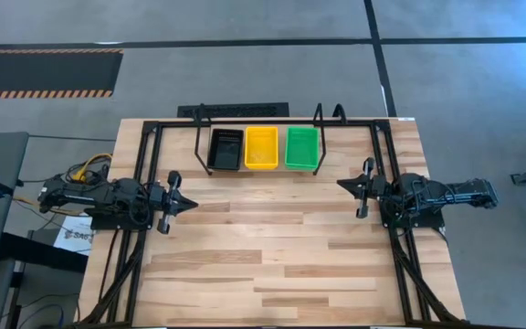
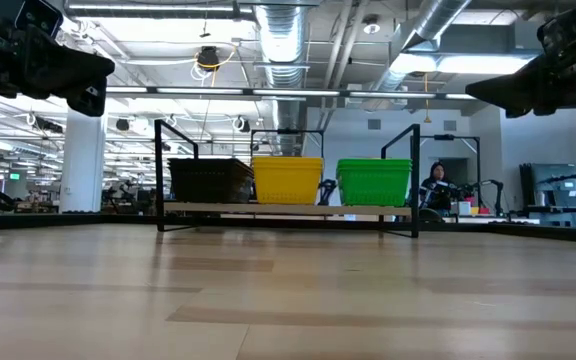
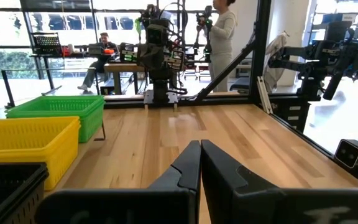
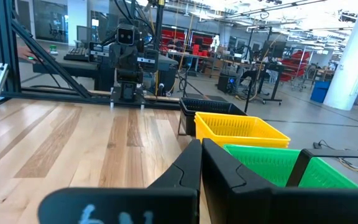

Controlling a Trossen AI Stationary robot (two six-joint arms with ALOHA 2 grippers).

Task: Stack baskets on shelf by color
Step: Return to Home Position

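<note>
Three piles: black baskets (image 1: pixel 226 149), yellow baskets (image 1: pixel 261 147), green baskets (image 1: pixel 301 147).
Left end effector (image 1: pixel 193 203): pressed together, worktop's left side.
Right end effector (image 1: pixel 341 184): pressed together, right side.
Risk: a wide swing clipping the shelf (image 2: pixel 158 180).

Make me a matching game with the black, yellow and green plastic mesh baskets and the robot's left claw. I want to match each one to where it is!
Things:
1. black plastic mesh baskets
2. yellow plastic mesh baskets
3. green plastic mesh baskets
4. left gripper

Places:
A. middle of the black metal-tube shelf with its wooden board
B. shelf end nearer the right arm
C. shelf end nearer the left arm
D. off the shelf, over the left side of the wooden table, fingers shut

Pairs: 1-C, 2-A, 3-B, 4-D
</note>
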